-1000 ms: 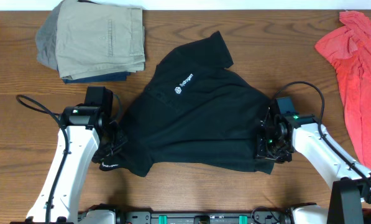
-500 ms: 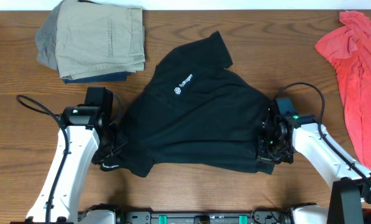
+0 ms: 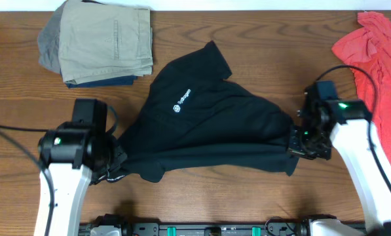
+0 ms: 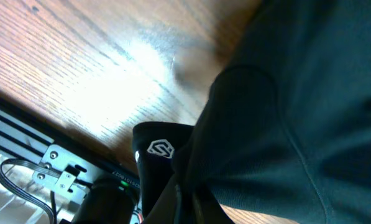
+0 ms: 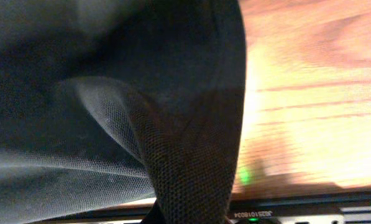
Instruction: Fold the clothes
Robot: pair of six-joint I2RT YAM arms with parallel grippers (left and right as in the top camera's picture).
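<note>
The black short-sleeved shirt [image 3: 208,131], with a small white logo on its chest, is stretched between both arms across the middle of the table. My left gripper [image 3: 116,160] is shut on its lower left corner, and my right gripper [image 3: 298,145] is shut on its lower right edge. Both arms stand higher than the table, and the cloth hangs taut between them. In the left wrist view the black fabric [image 4: 284,124] fills the right side, bunched at the jaws. In the right wrist view a fold of the shirt [image 5: 185,162] runs down into the jaws, hiding the fingers.
A stack of folded khaki, grey and navy garments [image 3: 100,42] lies at the back left. A coral-red shirt [image 3: 372,72] lies crumpled at the right edge. Bare wooden table [image 3: 260,52] shows behind the black shirt.
The right gripper has shut on the shirt's edge. Both arms have risen and moved apart, the right one to the right, pulling the shirt taut and dragging its top slightly left.
</note>
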